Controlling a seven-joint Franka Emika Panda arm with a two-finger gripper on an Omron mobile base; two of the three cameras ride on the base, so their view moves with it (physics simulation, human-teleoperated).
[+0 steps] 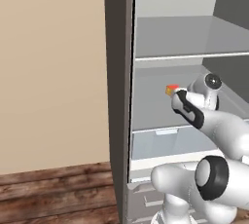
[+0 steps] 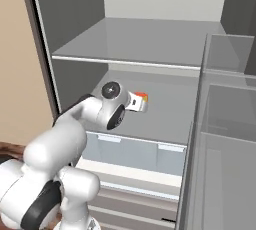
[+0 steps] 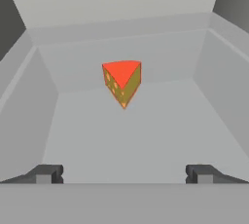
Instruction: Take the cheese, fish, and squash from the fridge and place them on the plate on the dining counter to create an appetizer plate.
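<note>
- Cheese [image 3: 122,82], a small yellow-orange wedge with a red face turned up and light specks on its sides, sits alone on the middle shelf [image 2: 165,114] of the open fridge [image 1: 119,96], its point aimed toward the hand camera.
- Just in front of the cheese, the robot's hand [image 3: 124,174] hovers with its fingers spread wide and nothing between them; the wedge lies ahead of the fingertips [image 3: 47,173], not yet between them.
- Around the cheese the shelf is bare grey; a second shelf [image 2: 140,41] runs above it and a translucent drawer [image 1: 168,142] sits below.
- Judged from this, the job is at its first pick: the cheese is not yet grasped, and nothing seen here has gone to the plate.
- Fish and squash cannot be made out on the shelves near the cheese, so both pickups appear to remain.
</note>
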